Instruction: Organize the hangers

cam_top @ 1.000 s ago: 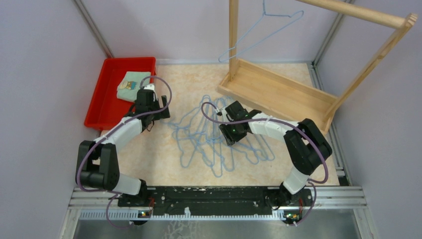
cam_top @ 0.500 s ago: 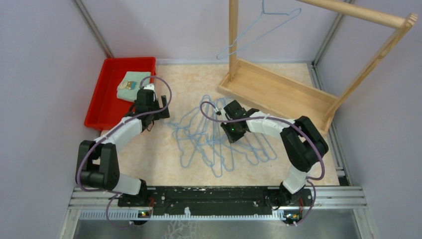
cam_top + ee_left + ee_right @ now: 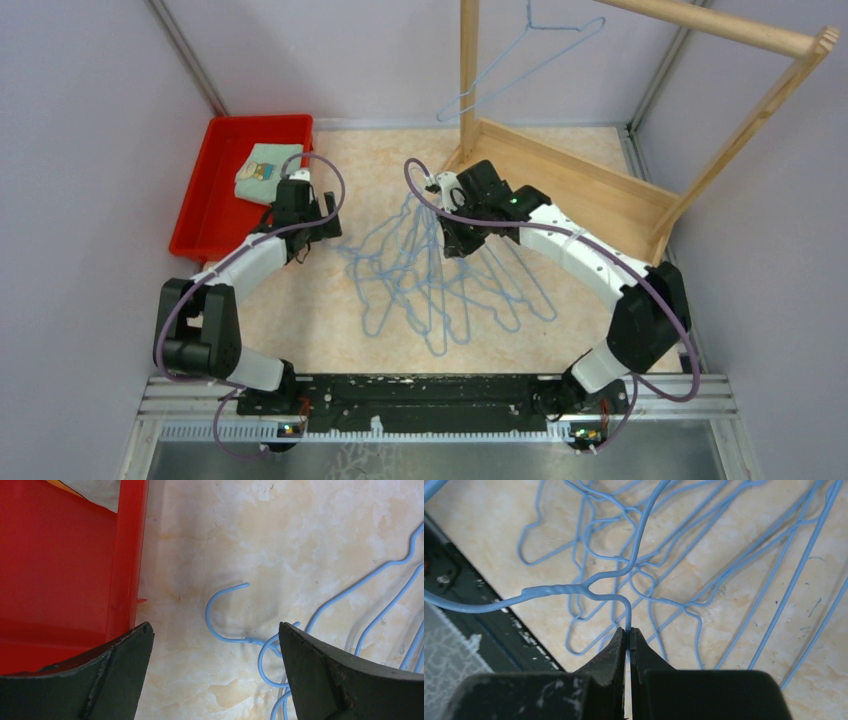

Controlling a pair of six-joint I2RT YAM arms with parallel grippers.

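Several light-blue wire hangers (image 3: 440, 295) lie tangled in a pile in the middle of the table. My right gripper (image 3: 455, 240) hovers over the pile's far side. It is shut on the shoulder wire of one hanger (image 3: 628, 612), just beside that hanger's twisted neck (image 3: 551, 590), and this hanger is raised above the others. Another hanger (image 3: 520, 60) hangs by its hook from the wooden rack's top rail. My left gripper (image 3: 215, 645) is open and low over the table at the pile's left edge, with a hanger hook (image 3: 220, 610) lying just ahead of its fingers.
A wooden clothes rack (image 3: 560, 185) stands at the back right. At the back left sits a red bin (image 3: 205, 200) holding a folded cloth (image 3: 265, 170). In the left wrist view the bin's wall (image 3: 127, 555) is close to the left finger.
The right gripper closed on a hanger wire and moved up and toward the back, lifting that hanger off the pile. The left arm stayed still.
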